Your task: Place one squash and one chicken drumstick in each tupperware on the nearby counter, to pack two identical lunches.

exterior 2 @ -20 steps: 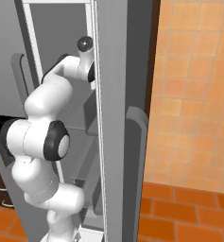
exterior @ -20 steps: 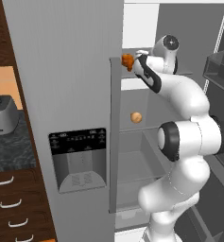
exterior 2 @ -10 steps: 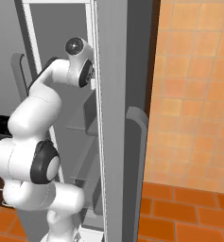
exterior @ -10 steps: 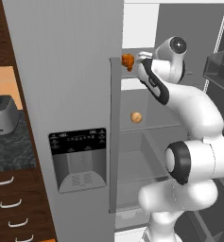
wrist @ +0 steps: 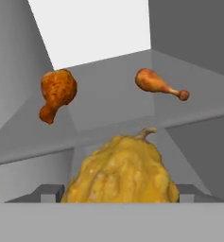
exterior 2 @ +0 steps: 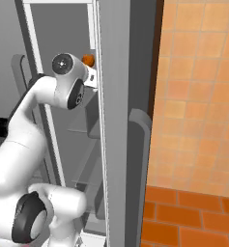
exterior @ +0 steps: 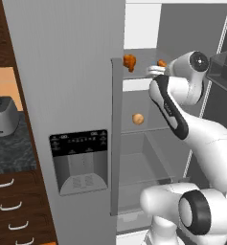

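A: Hand view, item: knobbly squash (wrist: 120, 172) in front of the upper fridge shelf (wrist: 108, 116), held between the fingers (wrist: 48, 194), which stand apart at its flanks. Carry it out to the counter.

B: Clearance: two drumsticks (wrist: 56, 92) lie well beyond; fridge door edge (exterior: 116, 134) close alongside. Withdraw straight back, I'd judge.

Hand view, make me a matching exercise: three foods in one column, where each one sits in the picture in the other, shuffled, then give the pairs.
Things:
1. knobbly squash
2. dark orange drumstick
3. lighter drumstick

Places in the hand view:
A. upper right, bone tip pointing right
B. bottom centre, nearest the camera, stem up
C. upper left, narrow end pointing down

Pairs: 1-B, 2-C, 3-A
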